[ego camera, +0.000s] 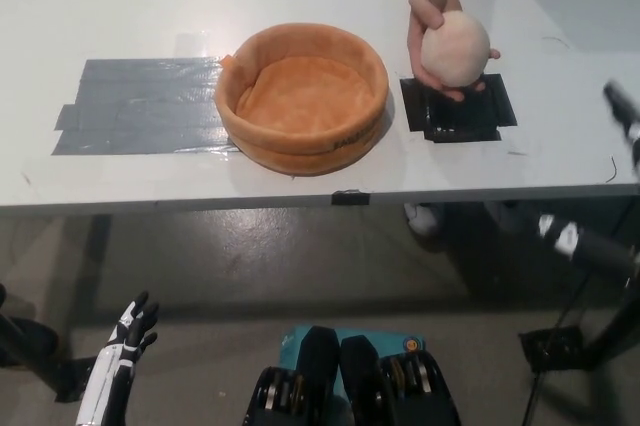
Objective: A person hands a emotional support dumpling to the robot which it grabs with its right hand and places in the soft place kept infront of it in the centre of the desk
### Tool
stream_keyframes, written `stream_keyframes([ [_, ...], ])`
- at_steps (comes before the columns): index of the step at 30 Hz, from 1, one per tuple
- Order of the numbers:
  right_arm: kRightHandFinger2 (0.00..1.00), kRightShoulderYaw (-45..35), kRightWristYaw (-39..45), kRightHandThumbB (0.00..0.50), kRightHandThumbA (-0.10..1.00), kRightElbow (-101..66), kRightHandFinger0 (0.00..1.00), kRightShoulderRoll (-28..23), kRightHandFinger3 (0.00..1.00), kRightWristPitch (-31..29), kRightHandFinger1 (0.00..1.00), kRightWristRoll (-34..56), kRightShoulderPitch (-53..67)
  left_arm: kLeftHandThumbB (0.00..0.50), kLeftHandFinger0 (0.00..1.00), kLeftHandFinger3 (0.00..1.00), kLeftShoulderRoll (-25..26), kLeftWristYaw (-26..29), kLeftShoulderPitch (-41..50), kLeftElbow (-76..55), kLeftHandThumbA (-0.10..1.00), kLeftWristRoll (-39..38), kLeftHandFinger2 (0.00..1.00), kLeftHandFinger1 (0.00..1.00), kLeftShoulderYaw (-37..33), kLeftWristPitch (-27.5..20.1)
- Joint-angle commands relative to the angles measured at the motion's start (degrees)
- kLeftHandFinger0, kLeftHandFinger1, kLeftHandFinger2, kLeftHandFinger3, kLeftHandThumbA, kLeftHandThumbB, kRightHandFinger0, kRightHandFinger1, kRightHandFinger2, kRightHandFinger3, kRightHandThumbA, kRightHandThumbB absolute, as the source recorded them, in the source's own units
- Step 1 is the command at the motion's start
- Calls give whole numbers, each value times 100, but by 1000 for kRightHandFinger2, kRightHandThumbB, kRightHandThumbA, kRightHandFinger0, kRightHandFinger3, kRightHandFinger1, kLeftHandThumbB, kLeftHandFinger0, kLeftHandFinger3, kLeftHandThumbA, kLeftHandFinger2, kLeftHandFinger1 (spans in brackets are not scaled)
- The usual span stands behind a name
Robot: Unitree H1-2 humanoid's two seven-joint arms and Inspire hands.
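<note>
While a person's hand (432,21) holds the dumpling (455,49) above the black tape patch (458,109), just right of the orange bed (303,96), the right hand (622,111) shows only as a blurred sliver at the right edge, so its fingers cannot be read. The bed sits at the desk's (150,6) centre, touching a grey tape patch (135,106) on its left. The left hand (125,341) rests at lower left, below the desk edge, fingers spread and holding nothing.

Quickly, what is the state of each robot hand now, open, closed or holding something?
Left hand: open, holding nothing, low beside the body.
Right hand: only partly in view at the edge; state cannot be told.
</note>
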Motion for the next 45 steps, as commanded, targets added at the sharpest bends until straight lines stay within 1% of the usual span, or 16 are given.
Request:
stream_keyframes([
  [1,1000,-113,519,371,928,-410,1000,-499,1000,1551,1000,-419,-982,128,1000,1000,41,25,-109,-233,1000,33,1000,1000,27,-174],
  [4,1000,-41,746,404,970,-84,1000,-797,1000,1986,1000,-408,-1706,113,1000,1000,61,32,-123,-247,1000,64,1000,1000,32,-163],
  [8,1000,229,1146,360,937,571,1000,-1155,1000,2465,1000,-449,-2693,112,1000,1000,56,21,-152,-296,1000,44,1000,1000,38,-91],
  [13,1000,750,1477,356,931,1548,1000,-1358,1000,2708,1000,-742,-3702,88,1000,1000,63,26,-174,-339,1000,47,1000,1000,52,-46],
  [17,1000,1311,1779,376,1000,2477,1000,-1513,1000,2891,1000,-1049,-4453,90,1000,1000,80,13,-183,-326,1000,45,1000,1000,53,-83],
  [22,1000,1548,1954,401,986,3332,1000,-1420,1000,3014,1000,-973,-5024,88,1000,1000,86,11,-228,-323,1000,74,1000,1000,45,-76],
  [28,1000,1961,2207,366,1000,4471,1000,-1208,1000,2971,1000,-927,-5740,93,1000,1000,79,30,-266,-381,1000,140,1000,1000,41,-20],
  [29,1000,2019,2215,414,1000,4694,1000,-1135,1000,2974,1000,-895,-5849,98,1000,1000,70,25,-281,-389,1000,117,1000,1000,47,15],
  [31,1000,2129,2261,448,1000,4918,1000,-1069,1000,2970,1000,-894,-5963,94,1000,1000,54,35,-297,-391,1000,109,1000,1000,53,10],
  [34,1000,2414,2354,451,1000,5219,1000,-1002,1000,2932,1000,-1042,-6115,110,1000,1000,80,38,-318,-396,1000,176,1000,1000,38,1],
  [37,1000,2417,2402,442,1000,5500,1000,-875,1000,3008,1000,-981,-6162,121,1000,1000,92,45,-325,-399,1000,230,1000,1000,29,-18],
  [39,1000,2352,2412,416,1000,5618,1000,-797,1000,3014,1000,-871,-6142,112,1000,1000,93,48,-329,-384,1000,242,1000,1000,36,-62],
  [40,1000,2209,2467,331,915,5720,1000,-733,1000,2912,1000,-631,-6128,118,1000,1000,99,53,-333,-379,1000,269,1000,1000,36,-68],
  [43,1000,2021,2589,304,881,6144,1000,-625,1000,2580,1000,-362,-6154,109,1000,1000,106,46,-327,-419,1000,328,1000,1000,27,-4],
  [44,1000,1932,2674,279,861,6310,1000,-597,1000,2299,1000,-211,-6161,104,1000,1000,109,43,-322,-443,1000,350,1000,1000,23,31],
  [45,1000,1959,2719,291,893,6479,1000,-590,1000,1987,1000,-193,-6175,96,1000,1000,109,36,-321,-466,994,360,1000,1000,20,49],
])
